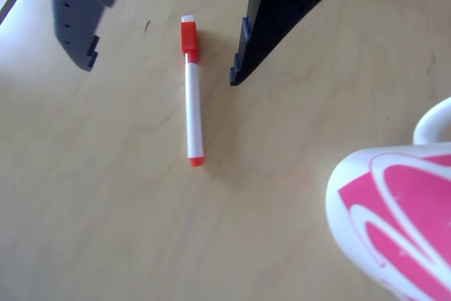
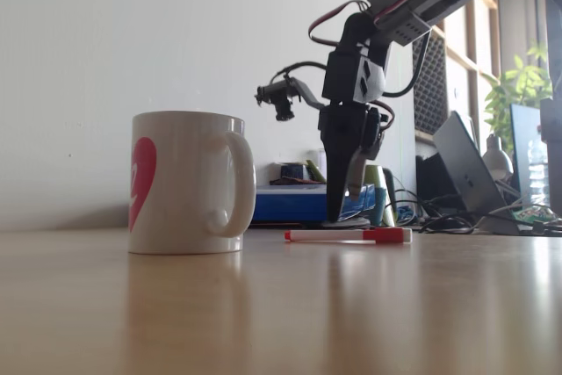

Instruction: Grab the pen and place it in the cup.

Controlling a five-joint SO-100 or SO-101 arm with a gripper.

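Cropped cup [image 1: 394, 223] sits nearest; spread hand [image 1: 162, 72] straddles the pen [image 1: 192, 93], fingers' upper parts cut off.

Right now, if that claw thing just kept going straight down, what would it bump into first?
Probably the pen: the open end effector straddles it near the capped end. The fingers themselves would likely meet the table on either side; depth is unclear.

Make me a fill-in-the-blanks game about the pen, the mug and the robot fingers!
1. The pen lies flat on the wooden ____.
2. The pen's cap is ____.
3. The gripper has its fingers spread, one on each side of the ____.
4. The logo on the white mug is ____.

Missing words: table; red; pen; pink
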